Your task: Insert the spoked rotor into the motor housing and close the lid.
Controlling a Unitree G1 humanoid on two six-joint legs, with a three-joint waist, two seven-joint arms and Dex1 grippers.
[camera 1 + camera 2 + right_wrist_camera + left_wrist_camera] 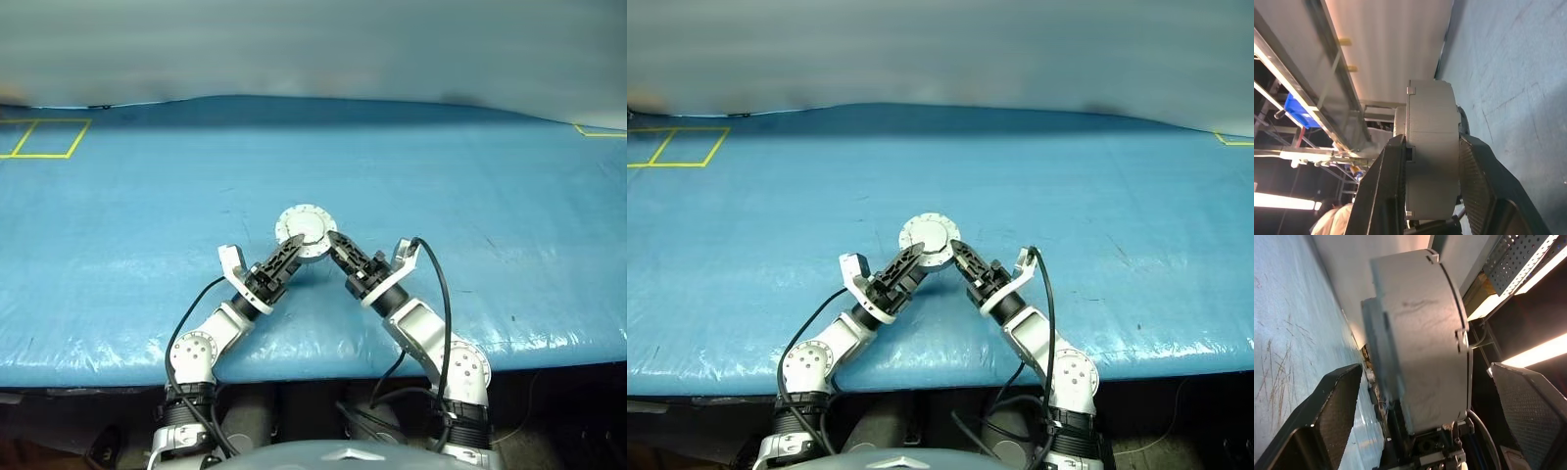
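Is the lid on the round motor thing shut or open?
Shut. The lid lies flat against the motor housing as one closed drum, clamped between the right gripper's fingers.

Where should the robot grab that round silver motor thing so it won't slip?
Probably by its flat faces, as the right end effector does now: one finger on each flat face of the housing, coming in from the edge. The housing is a thick disc held level, so the flat faces give the pads broad contact. The left end effector stands open around it.
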